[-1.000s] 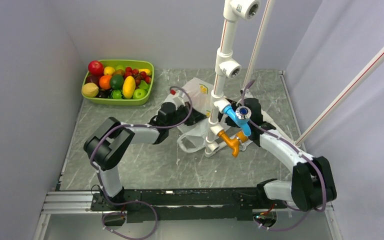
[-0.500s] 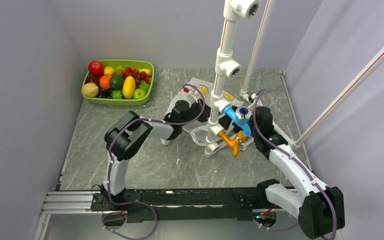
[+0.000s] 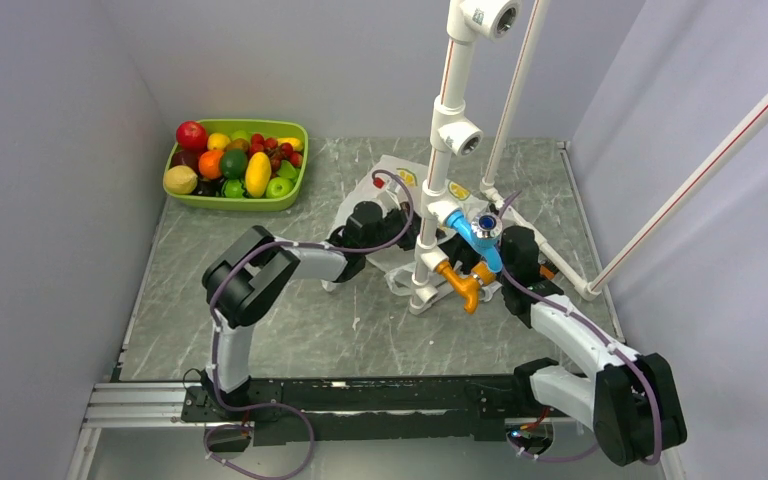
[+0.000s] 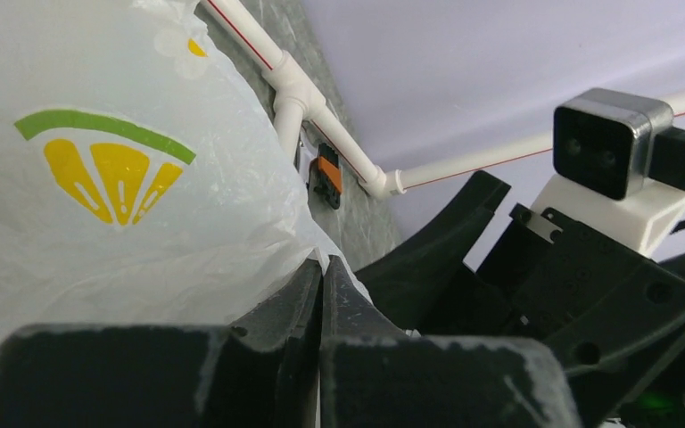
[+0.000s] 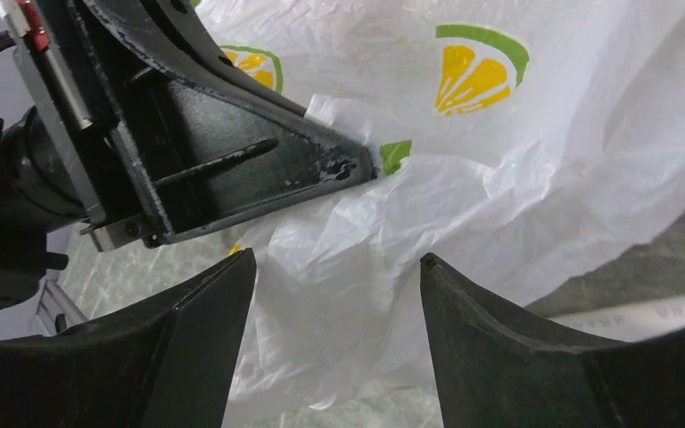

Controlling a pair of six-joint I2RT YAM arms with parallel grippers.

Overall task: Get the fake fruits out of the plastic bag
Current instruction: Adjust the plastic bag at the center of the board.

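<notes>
On the marble worktop (image 3: 290, 320), left fingers (image 4: 276, 312) clench the plastic bag (image 4: 98, 223); right fingers (image 5: 205, 321), still open but closing, straddle a fold, unpacking apparently imminent.

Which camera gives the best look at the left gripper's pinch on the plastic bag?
Right wrist view: the left gripper shows side-on, tips shut on the plastic bag film. Left wrist view shows its own shut fingers against the bag; the top view is too distant, pipes partly blocking.
</notes>
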